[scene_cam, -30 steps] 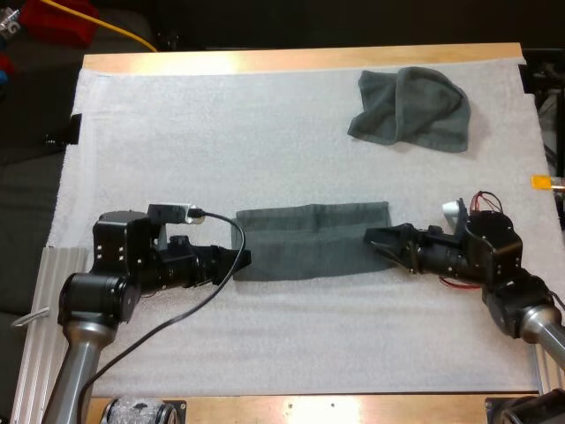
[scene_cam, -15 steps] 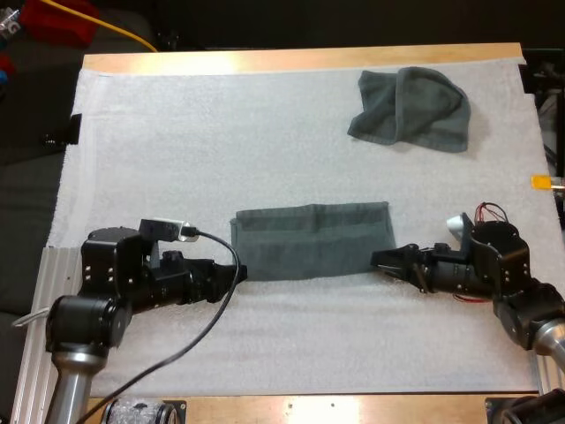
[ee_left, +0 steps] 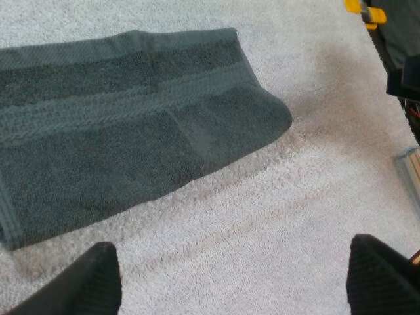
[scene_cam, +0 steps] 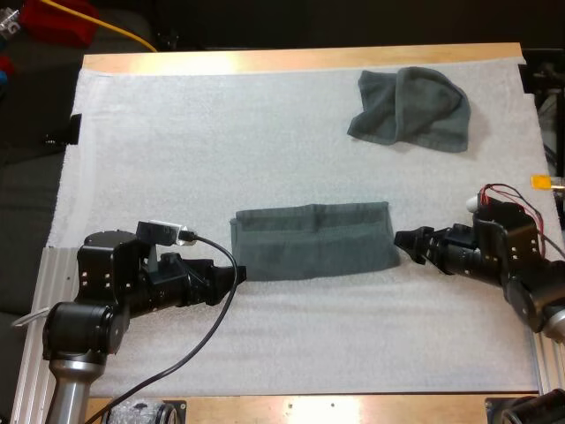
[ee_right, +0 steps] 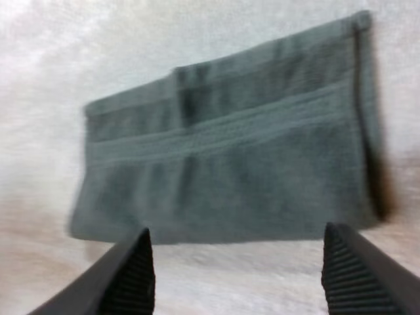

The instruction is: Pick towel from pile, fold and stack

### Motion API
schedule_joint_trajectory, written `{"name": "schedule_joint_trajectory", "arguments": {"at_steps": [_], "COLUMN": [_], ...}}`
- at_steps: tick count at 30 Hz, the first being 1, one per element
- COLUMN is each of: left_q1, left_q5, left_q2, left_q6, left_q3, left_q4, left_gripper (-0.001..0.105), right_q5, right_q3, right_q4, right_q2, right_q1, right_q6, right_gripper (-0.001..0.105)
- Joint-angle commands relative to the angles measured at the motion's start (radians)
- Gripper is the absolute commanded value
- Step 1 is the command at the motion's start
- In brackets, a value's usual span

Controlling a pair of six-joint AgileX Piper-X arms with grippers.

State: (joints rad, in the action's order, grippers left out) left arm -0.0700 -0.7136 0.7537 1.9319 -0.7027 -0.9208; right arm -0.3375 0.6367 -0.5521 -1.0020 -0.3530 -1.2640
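A dark grey-green towel [scene_cam: 309, 240] lies folded into a long flat strip at the middle of the mat. My left gripper [scene_cam: 237, 273] is raised at the strip's left end, open and clear of the cloth. In the left wrist view its fingers [ee_left: 98, 279] stand wide apart over bare mat, with the folded towel [ee_left: 131, 125] just ahead. My right gripper [scene_cam: 400, 239] is just off the strip's right end, also open. Its fingers [ee_right: 128, 275] frame the towel [ee_right: 230, 151] without touching it. A crumpled towel [scene_cam: 410, 108] lies at the far right.
The white mat [scene_cam: 221, 132] covers the wooden table [scene_cam: 300, 58], with wide free room to the left and in front of the folded strip. A metal rail [scene_cam: 31, 336] runs along the near left edge.
The right gripper has drawn back from the end of the folded towel toward the right edge; the left has barely moved. The towel lies still.
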Motion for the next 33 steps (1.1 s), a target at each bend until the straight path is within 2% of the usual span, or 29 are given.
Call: {"name": "schedule_joint_trajectory", "arguments": {"at_steps": [1,7,15,21,33], "left_q1": [-0.002,-0.002,-0.002,-0.002,-0.002], "left_q5": [-0.001,-0.034,-0.048,-0.048,-0.048], "left_q2": [-0.006,-0.006,-0.006,-0.006,-0.006], "left_q6": [-0.004,-0.004,-0.004,-0.004,-0.004], "left_q3": [-0.006,-0.006,-0.006,-0.006,-0.006], "left_q4": [-0.002,-0.002,-0.002,-0.002,-0.002], "left_gripper": [0.068,0.068,0.068,0.068,0.068], "right_q5": [0.023,0.010,-0.148,-0.174,-0.327], "right_q3": [0.017,0.022,0.027,0.027,0.036], "right_q4": [-0.037,-0.081,-0.076,-0.043,0.179], "right_q2": [0.005,-0.032,-0.141,-0.265,-0.513], "right_q1": [0.003,0.107,0.253,0.262,0.252], "right_q6": [-0.045,-0.087,-0.173,-0.236,-0.198], "right_gripper": [0.055,0.055,0.055,0.055,0.055]}}
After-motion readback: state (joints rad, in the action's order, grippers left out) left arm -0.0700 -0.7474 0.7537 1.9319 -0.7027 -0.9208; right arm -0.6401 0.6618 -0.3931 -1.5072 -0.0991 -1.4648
